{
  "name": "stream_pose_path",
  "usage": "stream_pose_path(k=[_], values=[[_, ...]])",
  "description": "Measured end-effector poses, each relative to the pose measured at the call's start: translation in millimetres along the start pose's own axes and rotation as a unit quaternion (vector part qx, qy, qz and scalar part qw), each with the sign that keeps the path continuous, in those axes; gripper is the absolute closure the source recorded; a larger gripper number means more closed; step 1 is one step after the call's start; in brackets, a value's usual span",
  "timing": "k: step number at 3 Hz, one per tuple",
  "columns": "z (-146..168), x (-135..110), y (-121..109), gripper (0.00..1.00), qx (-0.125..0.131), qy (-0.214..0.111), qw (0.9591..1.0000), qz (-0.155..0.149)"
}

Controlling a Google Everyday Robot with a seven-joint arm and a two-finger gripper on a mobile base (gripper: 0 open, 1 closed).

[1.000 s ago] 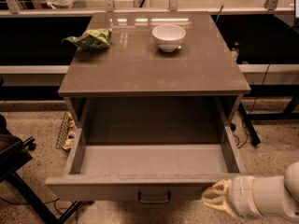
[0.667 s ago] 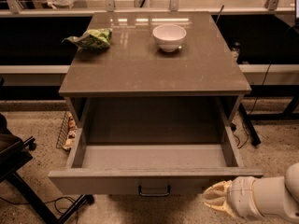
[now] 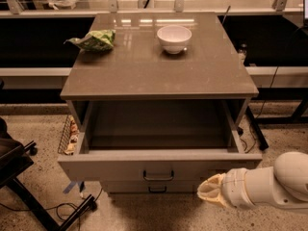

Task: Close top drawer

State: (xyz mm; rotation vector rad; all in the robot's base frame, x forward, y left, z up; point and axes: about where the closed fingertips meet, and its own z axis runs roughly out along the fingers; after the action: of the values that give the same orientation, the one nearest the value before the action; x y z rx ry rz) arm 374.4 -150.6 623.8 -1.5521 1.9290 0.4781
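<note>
The top drawer (image 3: 159, 165) of the grey-brown cabinet stands pulled out partway, its inside dark with shadow and its flat front facing me with a small dark bar handle (image 3: 158, 176). Below it the front of a lower drawer (image 3: 151, 188) with a like handle shows. My gripper (image 3: 208, 192) is at the lower right, pointing left, just in front of and below the right part of the top drawer's front. It holds nothing that I can see.
On the cabinet top (image 3: 159, 61) sit a white bowl (image 3: 174, 37) and a green crumpled bag (image 3: 94, 40). A wire basket (image 3: 67, 136) stands left of the cabinet. A black chair base (image 3: 29, 186) and cables lie on the floor at the left.
The top drawer has slid inward, its front now closer to the cabinet. My gripper stays by the drawer front's right side.
</note>
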Motion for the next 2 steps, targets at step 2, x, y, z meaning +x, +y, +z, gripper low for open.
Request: stream_pose_path(k=[2], values=[[40.0,-46.2,-71.5,1.0,-0.004,-0.029,0.999,-0.033]])
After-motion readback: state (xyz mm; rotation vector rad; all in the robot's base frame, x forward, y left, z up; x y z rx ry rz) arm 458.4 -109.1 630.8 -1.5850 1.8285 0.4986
